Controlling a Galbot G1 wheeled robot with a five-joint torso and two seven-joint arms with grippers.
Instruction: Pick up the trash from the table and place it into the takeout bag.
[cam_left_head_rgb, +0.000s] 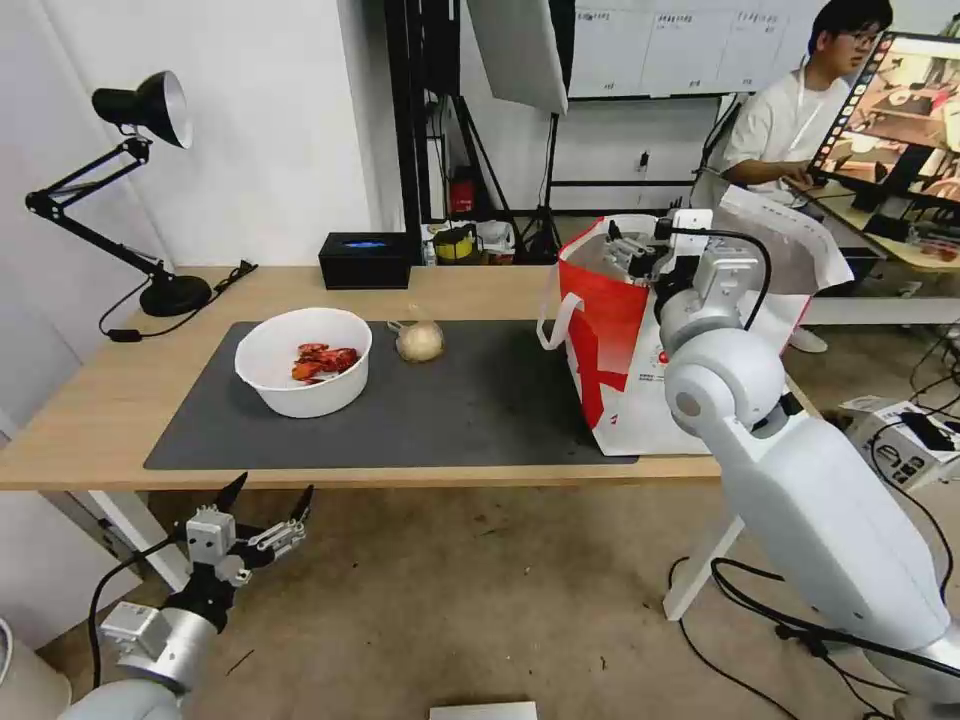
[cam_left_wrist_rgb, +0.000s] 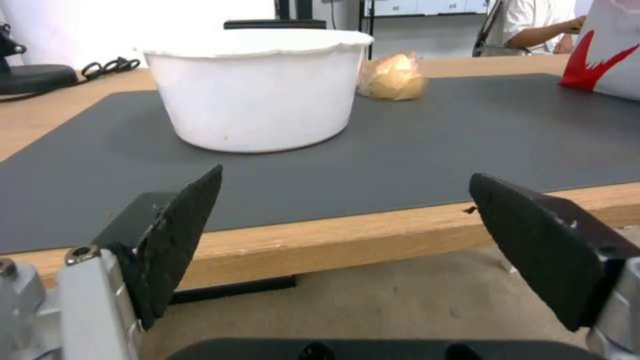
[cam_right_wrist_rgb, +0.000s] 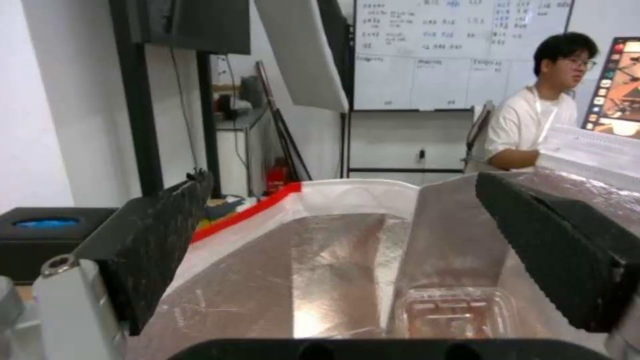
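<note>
On the dark mat of the table (cam_left_head_rgb: 90, 420) stands a white round bowl (cam_left_head_rgb: 303, 385) (cam_left_wrist_rgb: 257, 90) holding red shell scraps (cam_left_head_rgb: 322, 362). Right of it lies a small clear bag with a beige lump (cam_left_head_rgb: 419, 341) (cam_left_wrist_rgb: 392, 77). The takeout bag (cam_left_head_rgb: 620, 340) (cam_left_wrist_rgb: 610, 55) stands upright at the mat's right end. My right gripper (cam_left_head_rgb: 622, 243) (cam_right_wrist_rgb: 340, 200) hovers open over its mouth, and a clear plastic tray (cam_right_wrist_rgb: 453, 312) lies inside on the foil lining (cam_right_wrist_rgb: 320, 270). My left gripper (cam_left_head_rgb: 268, 495) (cam_left_wrist_rgb: 343, 200) is open, low in front of the table's front edge, facing the bowl.
A black desk lamp (cam_left_head_rgb: 150, 110) and its cable sit at the table's back left. A black box (cam_left_head_rgb: 365, 260) rests at the back edge. A person sits at a desk with a monitor (cam_left_head_rgb: 900, 110) behind the bag. Cables (cam_left_head_rgb: 900, 440) lie on the floor at right.
</note>
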